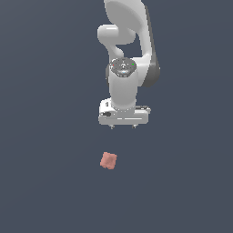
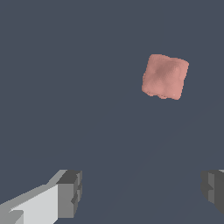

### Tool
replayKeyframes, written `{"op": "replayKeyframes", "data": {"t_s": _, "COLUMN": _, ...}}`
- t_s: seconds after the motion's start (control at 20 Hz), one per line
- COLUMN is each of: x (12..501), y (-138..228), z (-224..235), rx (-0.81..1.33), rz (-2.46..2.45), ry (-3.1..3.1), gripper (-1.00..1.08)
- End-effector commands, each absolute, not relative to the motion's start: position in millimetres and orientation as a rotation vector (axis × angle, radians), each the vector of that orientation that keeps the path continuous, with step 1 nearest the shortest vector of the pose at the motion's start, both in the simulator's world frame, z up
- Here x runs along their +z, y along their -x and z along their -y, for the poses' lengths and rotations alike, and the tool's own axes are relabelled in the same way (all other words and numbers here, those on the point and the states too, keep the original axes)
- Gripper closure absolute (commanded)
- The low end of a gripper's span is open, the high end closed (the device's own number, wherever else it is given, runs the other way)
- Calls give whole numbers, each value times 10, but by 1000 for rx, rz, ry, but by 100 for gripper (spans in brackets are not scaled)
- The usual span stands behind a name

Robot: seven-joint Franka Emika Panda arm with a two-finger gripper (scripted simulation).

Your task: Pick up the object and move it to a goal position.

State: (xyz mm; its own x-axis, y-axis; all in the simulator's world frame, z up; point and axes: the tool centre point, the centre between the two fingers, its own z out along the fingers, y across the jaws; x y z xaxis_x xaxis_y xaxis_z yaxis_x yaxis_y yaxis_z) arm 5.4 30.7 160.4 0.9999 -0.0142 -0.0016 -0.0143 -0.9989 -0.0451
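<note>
Arm: one white arm, mine, reached down from the top of the exterior view, wrist pointing at the floor.
Gripper: one gripper (image 1: 123,127) hung at the end of my wrist, well above the ground; in the exterior view only two short stubs showed under its flat white body.
Fingers: two fingers (image 2: 70,194) showed in the wrist view, one grey pad on each side of the picture, with bare floor between them.
Jaws: mine stood wide apart and held nothing.
Block: one salmon-pink block (image 1: 108,160), small and roughly cubic, its matte faces slightly lumpy, much smaller than my hand.
Block's place: it lay on the floor, below my gripper in the exterior view and a little toward that view's left, with a clear gap between us.
Block's turn: it sat rotated, so its edges ran at a slant to the picture's edges in both views.
Block from the wrist: the block (image 2: 165,76) lay outside the span of my fingers, ahead of them and closer to one finger's side than the other; neither pad touched it.
Floor: one plain dark blue-grey floor (image 1: 45,182) filled all the rest of both views, flat and unmarked.
Containers: I saw none in either view; the block rested straight on the floor.
Count: one arm, one gripper, two fingers, one block, one floor.
</note>
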Motion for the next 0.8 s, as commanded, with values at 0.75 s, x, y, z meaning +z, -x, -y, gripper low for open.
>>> {"op": "replayKeyframes", "data": {"t_s": 0.75, "x": 1653, "y": -81, "z": -322, "rx": -22, "rz": 10, "ry": 3122, "gripper": -92}}
